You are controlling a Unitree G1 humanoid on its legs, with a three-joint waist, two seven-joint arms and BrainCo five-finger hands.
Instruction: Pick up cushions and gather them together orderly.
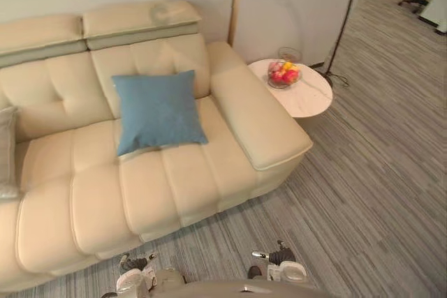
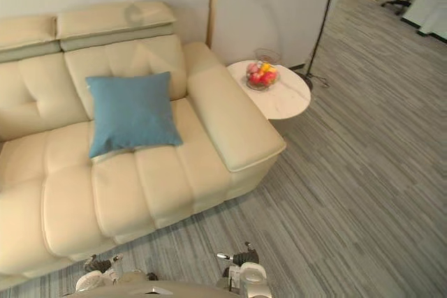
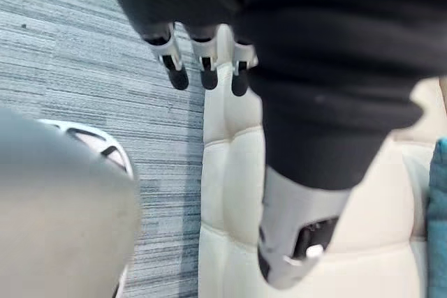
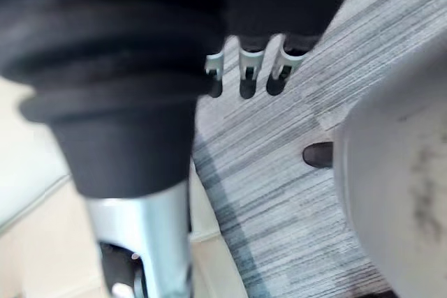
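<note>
Nothing looks gathered yet: the blue cushion (image 1: 158, 111) leans against the sofa (image 1: 209, 172) back left of centre, a grey cushion (image 1: 7, 151) sits well apart at the left edge, and the left hand (image 3: 207, 71) and right hand (image 4: 246, 78) hang empty, fingers relaxed.

Cream leather sofa (image 1: 174, 172) on grey striped carpet floor (image 1: 363, 193), blue cushion (image 1: 158, 111) on its seat leaning against the backrest, grey cushion (image 1: 7, 151) at the view's left edge, round white side table (image 1: 311, 99) beside the sofa arm, bowl of fruit (image 1: 283, 75) on it
</note>
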